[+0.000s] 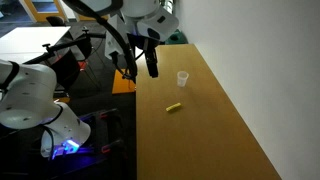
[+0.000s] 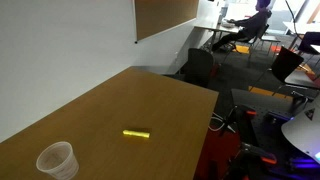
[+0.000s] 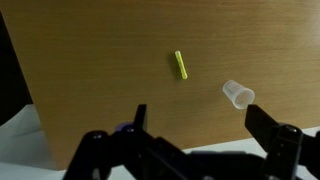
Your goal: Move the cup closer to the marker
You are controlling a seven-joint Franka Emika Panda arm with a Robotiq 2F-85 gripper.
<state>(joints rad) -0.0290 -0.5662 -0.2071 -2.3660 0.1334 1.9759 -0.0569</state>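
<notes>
Hovers short of the cup (image 3: 238,94) with gripper (image 3: 200,128) jaws wide and empty. Sees cup upright ahead, off to one side, and marker (image 3: 181,65) apart beyond, long axis pointing away.

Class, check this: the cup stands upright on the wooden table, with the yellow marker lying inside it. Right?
No. The cup stands upright on the wooden table, but the yellow marker lies on the table too, apart from it, as both exterior views show.
</notes>
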